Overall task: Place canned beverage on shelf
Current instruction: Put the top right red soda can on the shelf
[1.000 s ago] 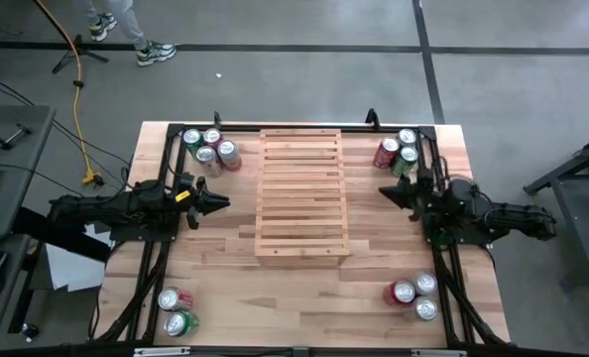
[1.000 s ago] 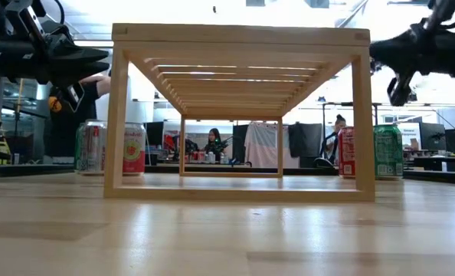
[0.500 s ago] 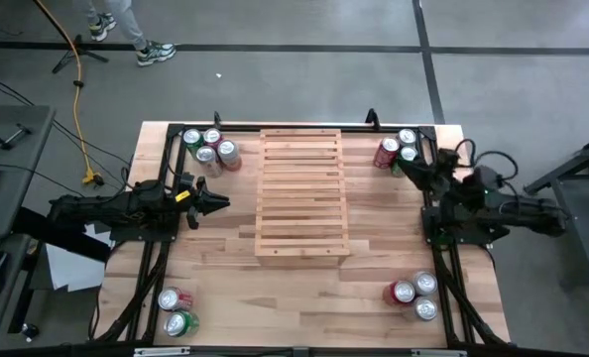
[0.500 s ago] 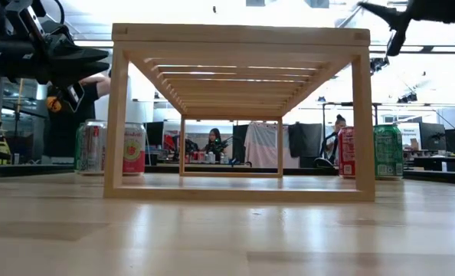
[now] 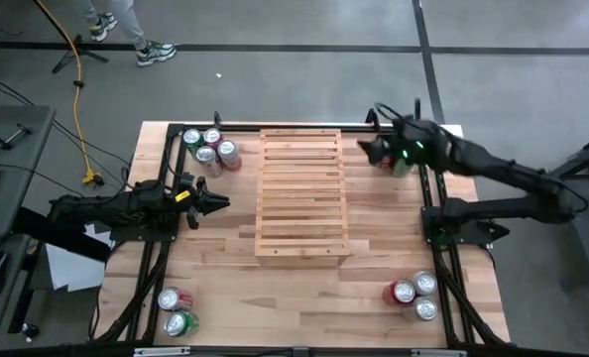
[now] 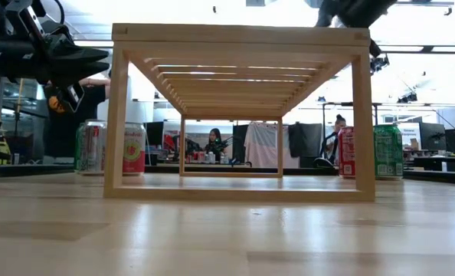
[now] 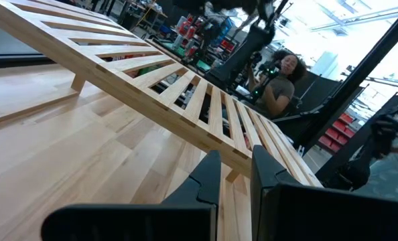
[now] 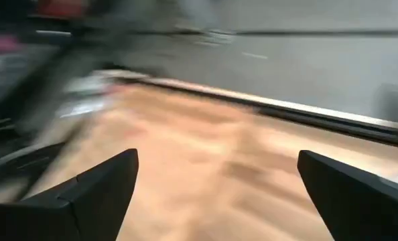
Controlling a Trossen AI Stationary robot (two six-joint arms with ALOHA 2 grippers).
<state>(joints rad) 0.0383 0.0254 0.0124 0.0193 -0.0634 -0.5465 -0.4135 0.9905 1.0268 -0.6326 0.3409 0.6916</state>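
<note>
The pale slatted shelf (image 5: 302, 191) stands mid-table; it also shows in the low view (image 6: 241, 115) and the left wrist view (image 7: 185, 87). Canned beverages stand upright in clusters at the far left (image 5: 208, 148), near left (image 5: 176, 310) and near right (image 5: 413, 297). The far-right cluster (image 5: 401, 167) is mostly hidden under my right arm. My right gripper (image 5: 372, 151) hovers high above that cluster, its fingers wide open (image 8: 219, 194) with nothing between them. My left gripper (image 5: 215, 201) is shut and empty, left of the shelf and above the table (image 7: 236, 167).
A black frame (image 5: 161, 258) runs along the table's left and right sides under both arms. In the low view, cans stand on either side of the shelf, at the left (image 6: 109, 147) and right (image 6: 371, 152). People sit in the room beyond the table (image 6: 214, 142).
My right gripper has risen and swung from beside the shelf's right side toward the table's far edge. It is now above the far-right cans, near the shelf's far right corner. No can or shelf has moved.
</note>
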